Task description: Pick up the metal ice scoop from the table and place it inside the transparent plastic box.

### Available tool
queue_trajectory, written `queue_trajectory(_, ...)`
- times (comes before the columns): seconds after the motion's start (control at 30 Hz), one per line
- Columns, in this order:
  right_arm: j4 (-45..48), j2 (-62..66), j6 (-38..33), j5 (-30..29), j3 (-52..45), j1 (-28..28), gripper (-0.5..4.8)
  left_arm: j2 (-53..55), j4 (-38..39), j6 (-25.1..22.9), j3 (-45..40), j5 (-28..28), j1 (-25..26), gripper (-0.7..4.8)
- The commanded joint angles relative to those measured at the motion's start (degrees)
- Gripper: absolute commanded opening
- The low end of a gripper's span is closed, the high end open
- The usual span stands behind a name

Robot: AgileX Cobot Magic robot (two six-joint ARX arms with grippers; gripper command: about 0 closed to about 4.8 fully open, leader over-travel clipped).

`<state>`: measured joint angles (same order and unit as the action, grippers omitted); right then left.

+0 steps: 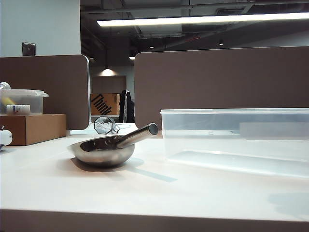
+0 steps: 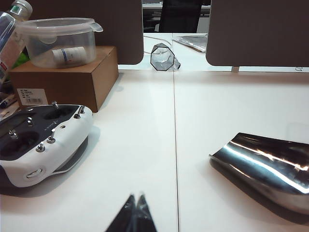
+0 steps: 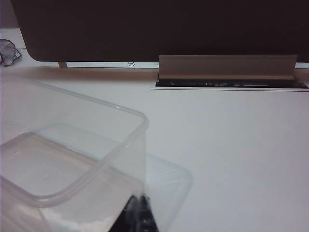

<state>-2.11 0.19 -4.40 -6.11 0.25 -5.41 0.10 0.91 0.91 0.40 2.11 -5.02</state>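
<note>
The metal ice scoop (image 1: 106, 147) lies on the white table (image 1: 193, 193), bowl down, its tubular handle slanting up to the right. Its shiny bowl (image 2: 270, 166) shows in the left wrist view. To its right stands the transparent plastic box (image 1: 231, 140), low, wide and with nothing in it. No arm appears in the exterior view. My left gripper (image 2: 136, 199) is shut and holds nothing, hanging over bare table short of the scoop. My right gripper (image 3: 140, 199) is shut too, its tips just by the near corner of the box (image 3: 120, 110).
A white remote controller (image 2: 38, 140) lies at the left. Behind it a cardboard box (image 1: 31, 128) carries a small lidded clear container (image 1: 21, 101). A faceted glass (image 1: 104, 125) lies on its side at the back. Brown partitions (image 1: 222, 82) close off the far edge.
</note>
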Motion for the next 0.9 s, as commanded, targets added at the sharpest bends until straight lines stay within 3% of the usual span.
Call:
queue_trajectory(0.03,0.6,0.0,0.1,0.0,0.1,0.0,-0.01,0.0,-0.6,0.0,0.0,-0.3,0.1,-0.05)
queue_trajectory(0.4,0.6,0.1,0.1,0.0,0.1,0.1,-0.01,0.0,-0.9,0.1,0.0,-0.5,0.1,-0.05)
queue_trajectory(0.6,0.7,5.2,0.1,0.0,0.1,3.8,-0.01,0.0,-1.4,4.3,0.0,-5.6,0.1,-0.05)
queue_trajectory(0.77,0.6,9.3,0.1,0.0,0.1,13.1,-0.01,0.0,-3.3,13.3,0.0,-12.7,0.1,-0.04)
queue_trajectory(0.83,0.6,9.9,0.1,0.0,0.1,17.5,-0.01,0.0,-4.7,16.0,0.0,-18.6,0.1,0.03)
queue_trajectory(0.9,0.6,9.9,0.1,0.0,0.1,21.5,-0.01,0.0,-7.0,18.7,0.0,-27.0,0.0,0.53)
